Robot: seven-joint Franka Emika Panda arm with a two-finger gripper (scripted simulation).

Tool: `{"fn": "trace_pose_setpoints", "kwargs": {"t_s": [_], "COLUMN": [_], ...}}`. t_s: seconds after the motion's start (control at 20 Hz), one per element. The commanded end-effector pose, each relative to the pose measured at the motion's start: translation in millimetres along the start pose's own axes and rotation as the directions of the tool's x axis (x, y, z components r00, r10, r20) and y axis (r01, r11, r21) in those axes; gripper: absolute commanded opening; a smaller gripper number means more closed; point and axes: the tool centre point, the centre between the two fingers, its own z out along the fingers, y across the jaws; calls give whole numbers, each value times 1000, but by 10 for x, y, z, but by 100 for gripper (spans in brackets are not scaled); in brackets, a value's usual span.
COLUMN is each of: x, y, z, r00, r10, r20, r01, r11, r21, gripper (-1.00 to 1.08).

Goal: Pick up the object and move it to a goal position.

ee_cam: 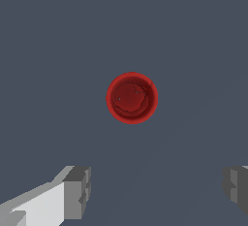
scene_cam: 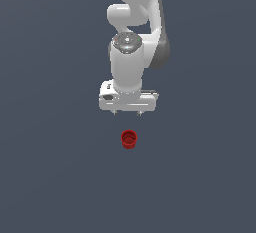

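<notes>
Red against the flat grey surface, the cup stands upright on its own, its hollow mouth facing straight up, so its long axis is vertical and the wrist view looks squarely down into it. It sits near the gripper but clear of it, just off from directly beneath the white hand.

The fingers are spread wide, far wider than the cup, and hold nothing.

The main risk, as I judge it, is misalignment. The cup is not between the fingers, so a straight descent would close on air, or a fingertip could land on the rim and tip or skid it away. Height above the surface is hard to judge from these views; descending too far could jam the fingertips against it.
</notes>
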Motion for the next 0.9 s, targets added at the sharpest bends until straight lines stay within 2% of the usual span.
{"fn": "trace_pose_setpoints", "kwargs": {"t_s": [0.0, 0.45, 0.85], "x": [0, -50, -29], "y": [0, -98, -95], "z": [0, -10, 14], "r00": [1000, 1000, 1000], "r10": [0, 19, -3], "r20": [0, 23, 22], "r01": [0, -19, 3], "r11": [1000, 1000, 1000], "r21": [0, 19, 18], "gripper": [100, 100, 100]}}
